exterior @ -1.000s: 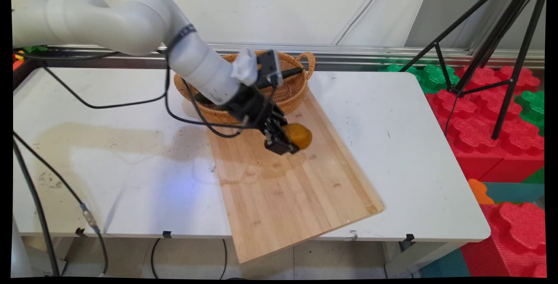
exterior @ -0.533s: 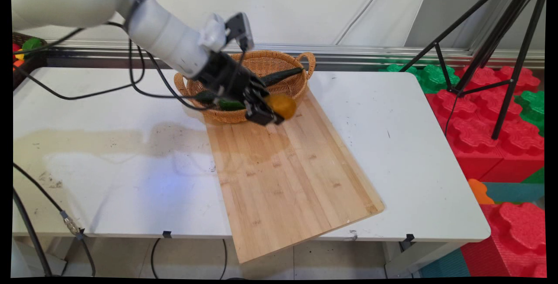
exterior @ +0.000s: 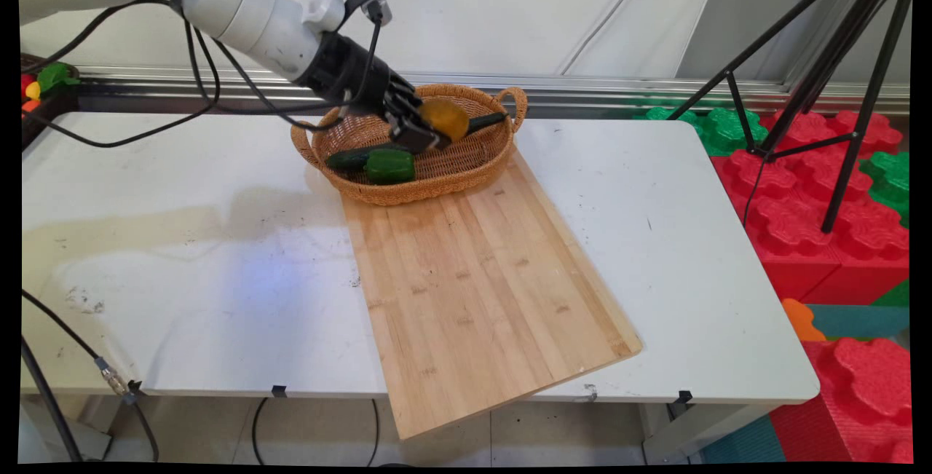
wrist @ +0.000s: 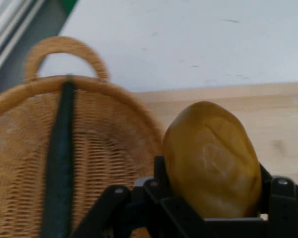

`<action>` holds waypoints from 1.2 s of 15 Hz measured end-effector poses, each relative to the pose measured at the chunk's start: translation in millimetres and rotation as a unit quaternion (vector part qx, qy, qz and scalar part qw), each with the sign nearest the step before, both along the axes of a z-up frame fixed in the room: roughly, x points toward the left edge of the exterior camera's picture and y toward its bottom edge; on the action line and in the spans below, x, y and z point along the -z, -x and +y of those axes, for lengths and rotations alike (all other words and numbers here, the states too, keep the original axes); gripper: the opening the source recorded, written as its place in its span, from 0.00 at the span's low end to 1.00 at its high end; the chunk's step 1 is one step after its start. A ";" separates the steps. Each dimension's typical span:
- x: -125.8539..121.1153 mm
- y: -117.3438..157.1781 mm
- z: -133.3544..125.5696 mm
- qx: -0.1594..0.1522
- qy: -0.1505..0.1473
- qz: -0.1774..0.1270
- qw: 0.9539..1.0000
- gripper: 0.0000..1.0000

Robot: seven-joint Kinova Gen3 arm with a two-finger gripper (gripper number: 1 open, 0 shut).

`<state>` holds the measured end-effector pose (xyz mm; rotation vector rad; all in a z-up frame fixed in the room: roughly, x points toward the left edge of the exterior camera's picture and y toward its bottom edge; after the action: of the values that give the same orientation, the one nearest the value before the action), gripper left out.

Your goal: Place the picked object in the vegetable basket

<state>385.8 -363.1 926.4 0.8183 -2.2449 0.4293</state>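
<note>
Lifted off the board (exterior: 480, 292) a second ago, the potato (exterior: 444, 119) now hangs above the wicker basket (exterior: 437, 183) in the upper middle of the frame, carried up and back by the gripper (exterior: 426, 128), whose arm has swung toward the upper left. The black fingers are clamped on the yellow-brown potato from both sides; in the hand view it fills the lower right, wedged between the linkage, gripper (wrist: 213, 208) closed around potato (wrist: 211, 158). It appears clear of the basket's floor and not resting on anything.

Inside the basket lie a green pepper (exterior: 389, 166) and a dark cucumber (exterior: 349, 159) at the lower left of the bowl, with the cucumber (exterior: 484, 122) reaching across to the far rim by the right handle; in the hand view that long dark vegetable (wrist: 59, 163) runs up the left side across the weave of the basket (wrist: 114, 148).

The board, at centre frame on the white table (exterior: 692, 241), lies bare, its far end touching the basket. Judged from this, the pick-up and carry look done; the potato is held over the basket and has not been let go.
</note>
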 end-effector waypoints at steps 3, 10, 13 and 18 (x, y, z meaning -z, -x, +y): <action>9.1 -12.6 -24.5 -0.023 0.002 -0.009 1.000 0.00; 33.6 -18.6 -70.3 -0.053 -0.011 -0.017 0.998 0.00; 43.4 -17.4 -83.4 -0.056 -0.021 -0.021 0.998 0.00; 59.3 -13.7 -96.7 -0.046 -0.046 -0.025 0.998 0.00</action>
<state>399.5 -459.8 867.1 0.9718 -2.2940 0.3960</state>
